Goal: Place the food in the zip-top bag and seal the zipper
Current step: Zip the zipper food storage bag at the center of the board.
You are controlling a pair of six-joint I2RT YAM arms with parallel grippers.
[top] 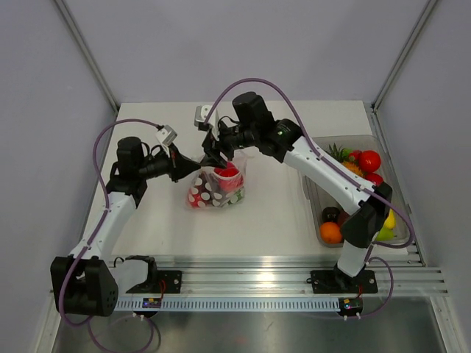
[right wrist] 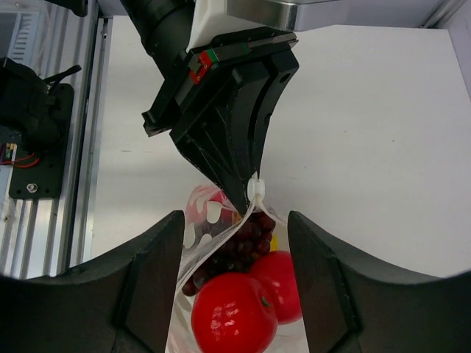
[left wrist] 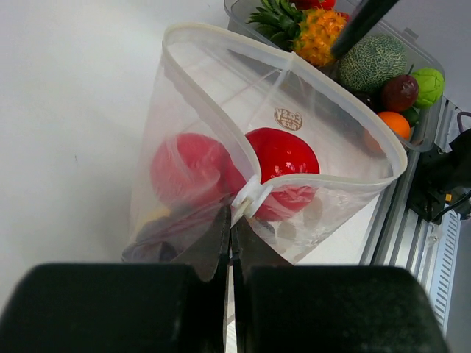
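Note:
The dotted zip-top bag [top: 215,190] stands on the table with its mouth open. My left gripper [top: 193,165] is shut on the bag's edge, its tips [left wrist: 234,220] right beside the white zipper slider [left wrist: 250,197]. The zipper strip [left wrist: 221,40] runs round the open mouth. Inside lie two red round fruits [left wrist: 283,154], a dark grape bunch [right wrist: 246,239] and a yellow piece [right wrist: 273,241]. My right gripper [top: 215,154] is open over the mouth [right wrist: 235,220], its fingers [right wrist: 158,279] near my left gripper's tips and above the bag's edge, apart from it.
A rigid clear tray [top: 397,184] at the right holds more toy food: a pineapple [left wrist: 313,29], a melon [left wrist: 372,62], an orange [top: 330,232] and red pieces [top: 369,160]. An aluminium rail [top: 280,279] runs along the near edge.

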